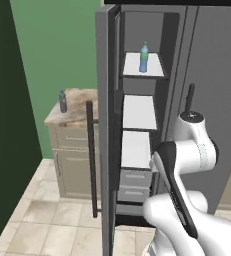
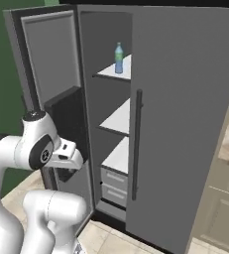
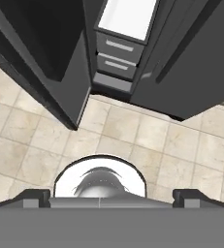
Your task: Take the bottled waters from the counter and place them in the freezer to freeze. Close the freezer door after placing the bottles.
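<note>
The freezer (image 1: 137,165) stands open, with white shelves and two drawers (image 3: 114,53) inside. A clear light blue bottled water (image 1: 143,57) with a green label stands upright on the top shelf (image 2: 117,71). The dark grey-blue bottled water (image 1: 62,101) stands on the marbled counter (image 1: 79,107), left of the fridge. The freezer door (image 1: 107,125) is swung wide open, its long dark handle (image 1: 91,160) facing the counter. My gripper (image 3: 112,196) points down at the tiled floor in front of the freezer, open, with nothing between its fingertips (image 3: 36,196).
The closed right fridge door (image 2: 185,124) with its dark bar handle (image 2: 137,144) is beside the freezer opening. A green wall (image 1: 52,45) rises behind the counter. Beige floor tiles (image 3: 147,140) spread before the fridge. Another cabinet (image 2: 225,198) stands at far right.
</note>
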### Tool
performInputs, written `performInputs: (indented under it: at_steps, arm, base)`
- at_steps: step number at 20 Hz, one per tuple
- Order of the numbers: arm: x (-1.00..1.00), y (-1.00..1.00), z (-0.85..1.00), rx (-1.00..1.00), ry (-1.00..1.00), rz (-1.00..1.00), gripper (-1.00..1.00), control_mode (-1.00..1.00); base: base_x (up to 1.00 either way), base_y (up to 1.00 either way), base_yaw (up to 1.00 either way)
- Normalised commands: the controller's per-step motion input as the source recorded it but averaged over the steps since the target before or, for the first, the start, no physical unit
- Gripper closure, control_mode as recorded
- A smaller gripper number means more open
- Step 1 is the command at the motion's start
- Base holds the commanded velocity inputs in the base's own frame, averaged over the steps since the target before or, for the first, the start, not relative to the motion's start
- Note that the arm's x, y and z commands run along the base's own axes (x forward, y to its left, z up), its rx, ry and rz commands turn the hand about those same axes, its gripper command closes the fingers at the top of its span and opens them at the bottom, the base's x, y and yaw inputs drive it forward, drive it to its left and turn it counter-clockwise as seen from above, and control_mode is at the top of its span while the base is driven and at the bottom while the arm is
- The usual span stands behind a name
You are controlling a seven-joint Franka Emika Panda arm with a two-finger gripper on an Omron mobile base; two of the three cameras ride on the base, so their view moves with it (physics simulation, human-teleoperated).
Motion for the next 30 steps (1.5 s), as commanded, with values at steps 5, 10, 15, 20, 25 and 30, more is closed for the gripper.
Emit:
performInputs:
  at_steps: [5,10,15,20,25,30]
  arm:
    - [0.00,0.00,0.00,0.00,0.00,0.00,-1.00,1.00]
    - [0.00,0.00,0.00,0.00,0.00,0.00,-1.00,1.00]
    - [0.00,0.00,0.00,0.00,0.00,0.00,-1.00,1.00]
    - [0.00,0.00,0.00,0.00,0.00,0.00,-1.00,1.00]
    - [0.00,0.00,0.00,0.00,0.00,0.00,-1.00,1.00]
    - [0.00,0.00,0.00,0.00,0.00,0.00,-1.00,1.00]
  base:
    - [-0.42,0.67,-0.01]
    - [-0.23,0.82,-0.05]
    - [0.00,0.99,-0.09]
    - [0.15,0.89,-0.20]
    - [0.34,0.84,-0.29]
    - [0.51,0.64,-0.38]
